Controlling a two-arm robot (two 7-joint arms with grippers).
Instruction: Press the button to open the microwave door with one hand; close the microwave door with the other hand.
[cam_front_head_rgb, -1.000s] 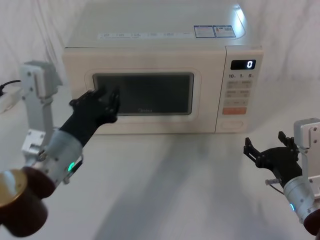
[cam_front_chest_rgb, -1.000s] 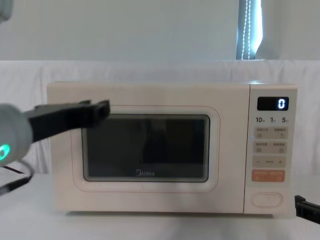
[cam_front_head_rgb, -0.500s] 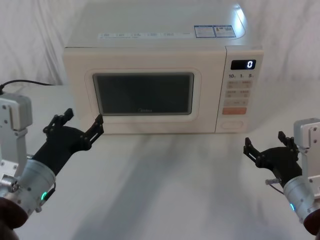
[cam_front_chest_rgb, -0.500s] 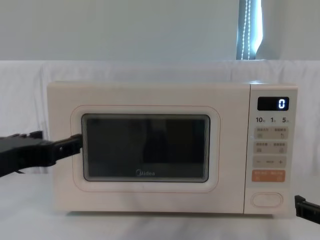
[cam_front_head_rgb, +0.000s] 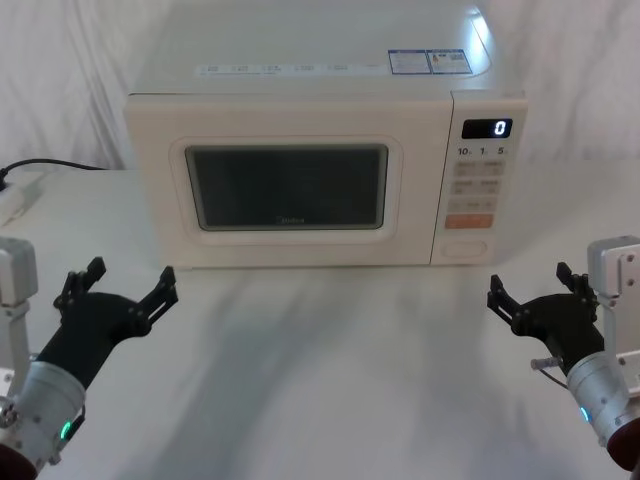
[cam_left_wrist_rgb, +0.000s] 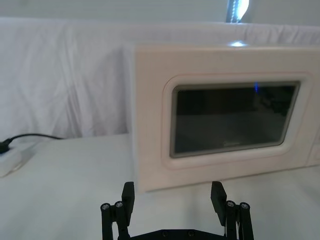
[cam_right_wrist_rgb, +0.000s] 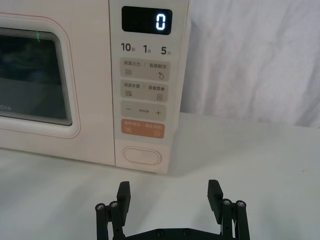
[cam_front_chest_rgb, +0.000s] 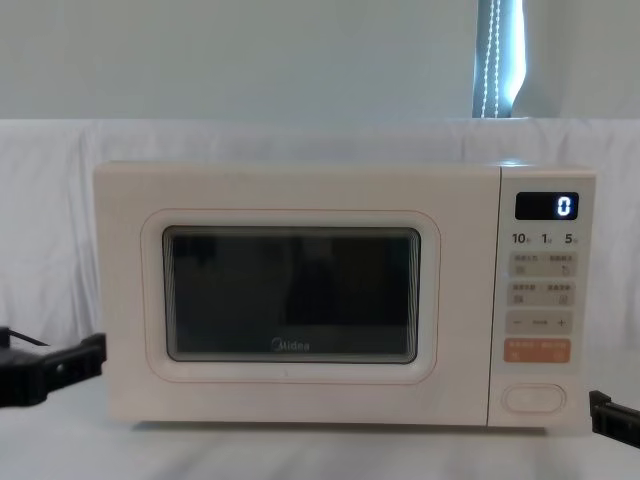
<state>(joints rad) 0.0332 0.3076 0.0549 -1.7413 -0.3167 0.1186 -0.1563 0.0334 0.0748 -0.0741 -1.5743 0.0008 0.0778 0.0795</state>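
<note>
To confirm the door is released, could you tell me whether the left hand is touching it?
Apart. The head view shows the left hand open, with bare table between it and the door.

The large cream microwave door (cam_front_head_rgb: 288, 190) looks like smooth plastic with a soft sheen; its dark rounded window (cam_front_chest_rgb: 291, 293) is glossy and glass-like, showing faint reflections; the wide cream pill-shaped button (cam_right_wrist_rgb: 142, 155) is smooth plastic, matt like the narrow cream control panel (cam_right_wrist_rgb: 146, 85) around it; the flat cream top of the microwave (cam_front_head_rgb: 300, 50) is glossy, carrying a bright glare; the white cloth (cam_left_wrist_rgb: 60, 95) behind is matt and creased; the black left gripper (cam_front_head_rgb: 118, 289) and black right gripper (cam_front_head_rgb: 530, 287) look like matt hard plastic, with small metal screws.
</note>
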